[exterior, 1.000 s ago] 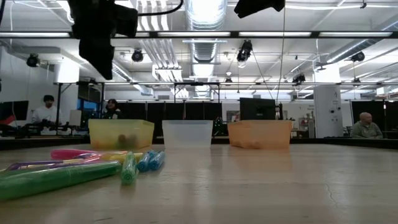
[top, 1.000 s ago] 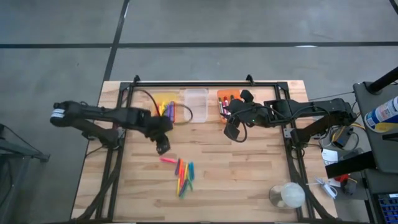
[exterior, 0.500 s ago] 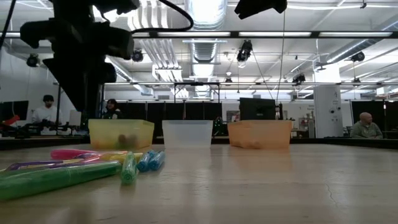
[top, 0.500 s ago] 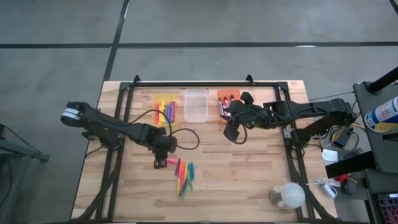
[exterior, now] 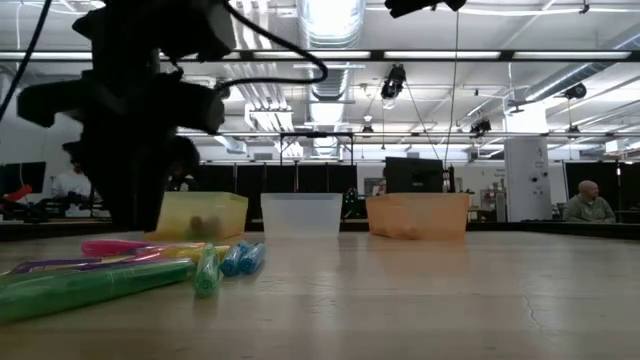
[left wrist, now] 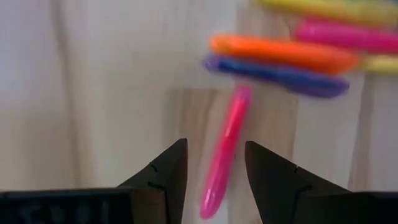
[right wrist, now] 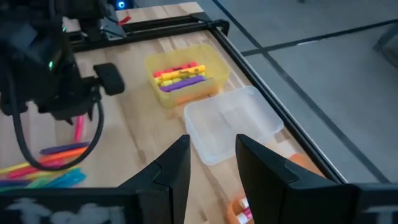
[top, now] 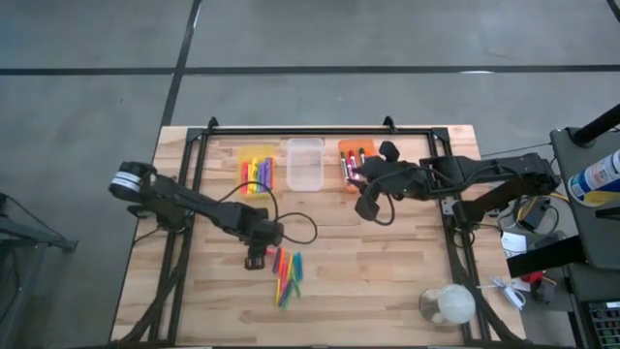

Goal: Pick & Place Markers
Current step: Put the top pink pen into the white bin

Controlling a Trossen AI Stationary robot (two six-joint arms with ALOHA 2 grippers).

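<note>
Left gripper has moved from beside the yellow bin down over the markers on the desk, fingers released. Only the left wrist view shows a pink marker lying between them, ungrasped. Right gripper hangs near the orange bin, fingers parted, empty. Yellow and orange bins hold markers; clear bin between.

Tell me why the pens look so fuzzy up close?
Left wrist view: the pink pen and the pile beyond the right pincer are soft and out of focus. Low view: the nearest green pen is blurred and the left arm is a dark silhouette against bright ceiling lights.
</note>
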